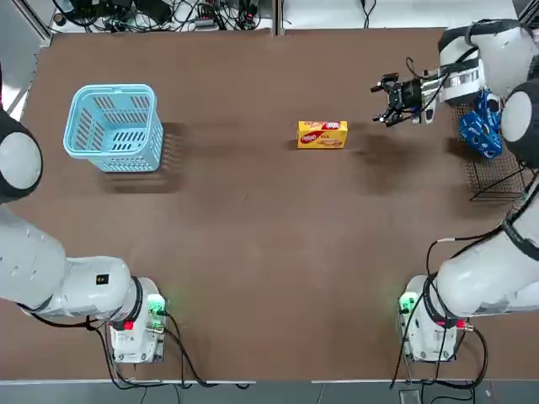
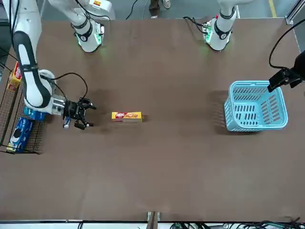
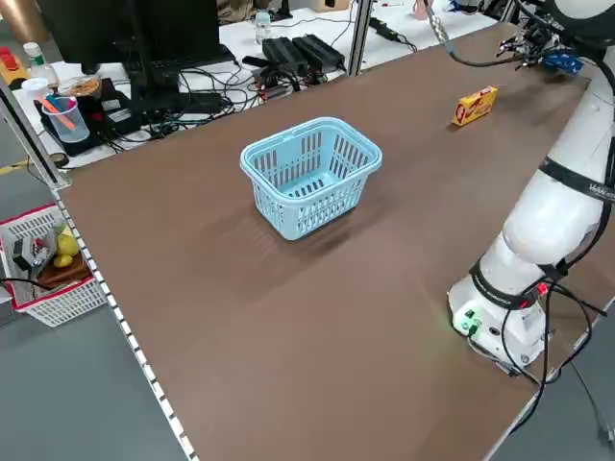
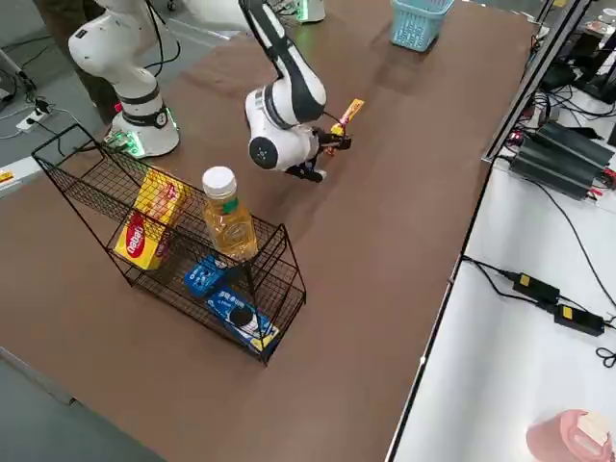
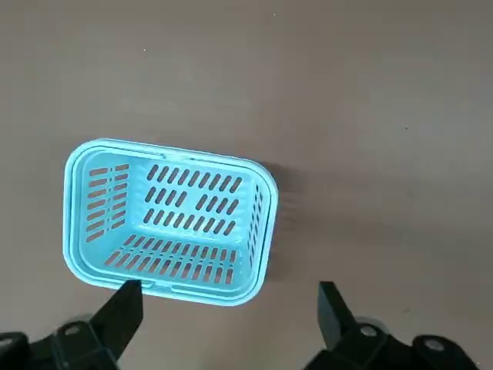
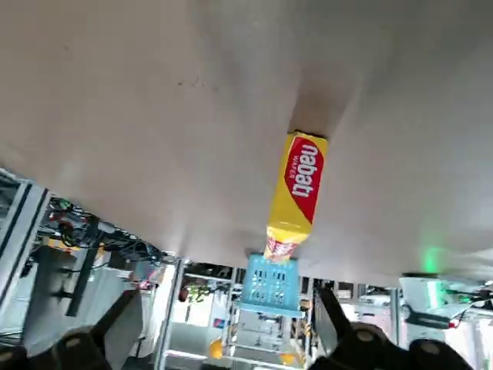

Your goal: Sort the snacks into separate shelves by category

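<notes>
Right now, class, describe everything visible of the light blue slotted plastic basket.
The light blue slotted plastic basket is rectangular with rounded corners, a smooth rim and rows of slots through its walls and floor. It looks rigid and undamaged. It stands upright, open side up, holding nothing, on the brown tabletop towards its far left. Only the tabletop touches it.

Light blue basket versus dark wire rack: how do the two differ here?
The basket is light blue slotted plastic; the rack is dark wire mesh. The basket is a single open tub, while the rack has tiers. The basket holds nothing, whereas the rack holds blue packets, a yellow box and a bottle. Both stand on the table.
</notes>
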Controlling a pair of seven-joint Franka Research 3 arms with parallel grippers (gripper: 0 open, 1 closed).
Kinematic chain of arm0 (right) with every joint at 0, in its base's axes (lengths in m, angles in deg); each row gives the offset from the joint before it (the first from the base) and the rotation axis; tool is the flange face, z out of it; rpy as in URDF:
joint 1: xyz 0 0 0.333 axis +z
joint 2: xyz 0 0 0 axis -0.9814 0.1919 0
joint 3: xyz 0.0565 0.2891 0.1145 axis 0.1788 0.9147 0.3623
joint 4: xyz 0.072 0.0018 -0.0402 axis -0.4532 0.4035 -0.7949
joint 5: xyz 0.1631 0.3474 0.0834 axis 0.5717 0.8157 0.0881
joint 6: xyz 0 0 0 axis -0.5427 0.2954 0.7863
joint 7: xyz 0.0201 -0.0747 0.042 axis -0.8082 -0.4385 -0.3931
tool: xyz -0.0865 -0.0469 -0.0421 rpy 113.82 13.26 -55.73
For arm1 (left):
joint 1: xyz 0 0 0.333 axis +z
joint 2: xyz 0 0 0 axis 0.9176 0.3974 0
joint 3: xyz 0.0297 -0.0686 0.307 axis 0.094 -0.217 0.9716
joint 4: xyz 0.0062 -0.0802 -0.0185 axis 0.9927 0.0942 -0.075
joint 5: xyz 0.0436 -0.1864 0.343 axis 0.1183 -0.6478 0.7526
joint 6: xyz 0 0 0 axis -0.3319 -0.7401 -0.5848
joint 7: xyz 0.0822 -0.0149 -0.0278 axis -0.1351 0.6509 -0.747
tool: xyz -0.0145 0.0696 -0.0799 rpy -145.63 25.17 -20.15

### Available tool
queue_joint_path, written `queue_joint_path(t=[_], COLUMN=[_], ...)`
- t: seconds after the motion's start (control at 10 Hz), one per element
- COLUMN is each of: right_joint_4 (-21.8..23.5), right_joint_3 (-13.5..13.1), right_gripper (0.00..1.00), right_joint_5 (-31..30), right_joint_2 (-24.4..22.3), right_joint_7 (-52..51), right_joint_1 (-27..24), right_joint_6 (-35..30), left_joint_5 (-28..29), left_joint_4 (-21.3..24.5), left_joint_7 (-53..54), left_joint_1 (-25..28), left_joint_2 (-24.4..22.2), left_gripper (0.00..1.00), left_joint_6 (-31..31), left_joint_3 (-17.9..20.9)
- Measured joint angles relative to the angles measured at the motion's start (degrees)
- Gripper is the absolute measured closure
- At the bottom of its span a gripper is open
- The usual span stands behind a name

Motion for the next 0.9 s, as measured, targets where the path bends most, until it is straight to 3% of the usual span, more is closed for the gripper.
queue_joint_path(t=[0.5,0.9], right_joint_4=[0.33,0.64], right_joint_3=[0.21,2.30], right_gripper=[0.01,0.01], right_joint_5=[7.72,8.54], right_joint_2=[4.23,6.41], right_joint_7=[-0.08,-1.23], right_joint_1=[1.17,1.60], right_joint_6=[1.87,2.05], left_joint_5=[0.00,0.00], left_joint_4=[-1.60,-1.72], left_joint_7=[0.00,0.00], left_joint_1=[-0.02,0.35], left_joint_2=[-0.02,-0.02], left_gripper=[0.00,0.00], left_joint_6=[1.02,1.36], left_joint_3=[-0.02,0.12])
